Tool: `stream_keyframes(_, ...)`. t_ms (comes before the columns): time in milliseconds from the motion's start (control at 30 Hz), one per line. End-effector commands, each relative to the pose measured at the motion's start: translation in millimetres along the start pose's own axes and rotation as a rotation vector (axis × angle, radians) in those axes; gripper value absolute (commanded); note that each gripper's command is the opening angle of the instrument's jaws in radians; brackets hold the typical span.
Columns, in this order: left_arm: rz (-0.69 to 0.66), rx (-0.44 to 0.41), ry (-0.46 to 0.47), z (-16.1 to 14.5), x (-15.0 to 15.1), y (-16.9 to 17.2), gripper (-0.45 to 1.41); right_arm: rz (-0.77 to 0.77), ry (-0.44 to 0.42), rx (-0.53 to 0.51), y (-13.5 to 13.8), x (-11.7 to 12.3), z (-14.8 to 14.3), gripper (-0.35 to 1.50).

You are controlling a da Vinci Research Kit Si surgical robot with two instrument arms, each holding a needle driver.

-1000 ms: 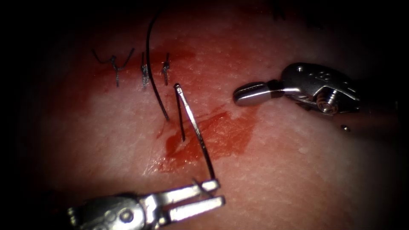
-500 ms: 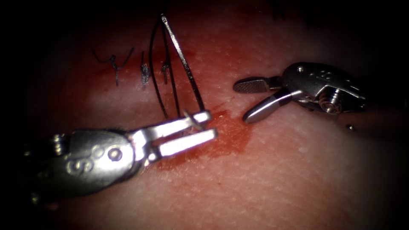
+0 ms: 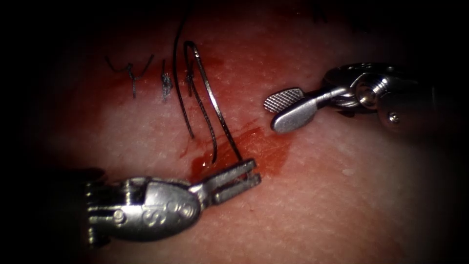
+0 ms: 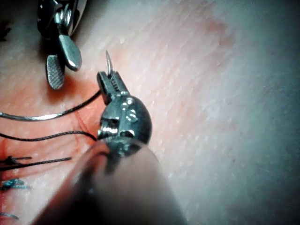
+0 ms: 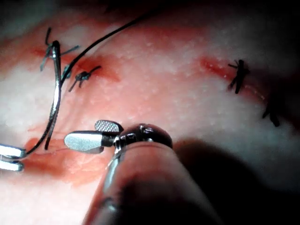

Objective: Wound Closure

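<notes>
Between the two end effectors there is an open strip of tissue, wet with red fluid, and nothing stands on it. The left end effector lies low at the near side of the cut, closed on the needle near its tip end, and the needle rises from it as a tall arc, outside the tissue. The thread hangs just left of this arc, so that side is crowded, with the knotted stitches behind. The right end effector, jaws parted and holding nothing, has free tissue below it and to the right.
</notes>
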Motion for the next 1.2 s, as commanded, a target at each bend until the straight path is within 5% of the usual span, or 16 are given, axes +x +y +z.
stream_keyframes(33,0.0,-0.003,0.004,0.8,-0.2,0.8,-0.45,0.014,-0.003,0.007,0.0,0.1,1.6,1.08)
stream_keyframes(500,0.063,0.002,0.037,1.2,1.7,1.8,-0.45,0.062,0.011,-0.003,-0.5,0.1,5.1,1.0)
stream_keyframes(867,0.074,0.002,0.041,1.1,1.8,1.9,-0.45,0.074,0.011,0.001,-0.8,0.1,6.4,0.68)
stream_keyframes(933,0.074,0.002,0.041,1.1,1.9,1.9,-0.45,0.079,0.01,0.002,-0.7,0.1,6.5,0.51)
stream_keyframes(1000,0.08,0.0,0.042,1.1,1.9,1.9,-0.45,0.079,0.009,0.002,-0.7,0.0,6.5,-0.33)
stream_keyframes(1200,0.085,-0.013,0.056,1.0,2.1,2.0,-0.45,0.076,-0.01,-0.039,-0.4,0.2,6.5,-0.35)
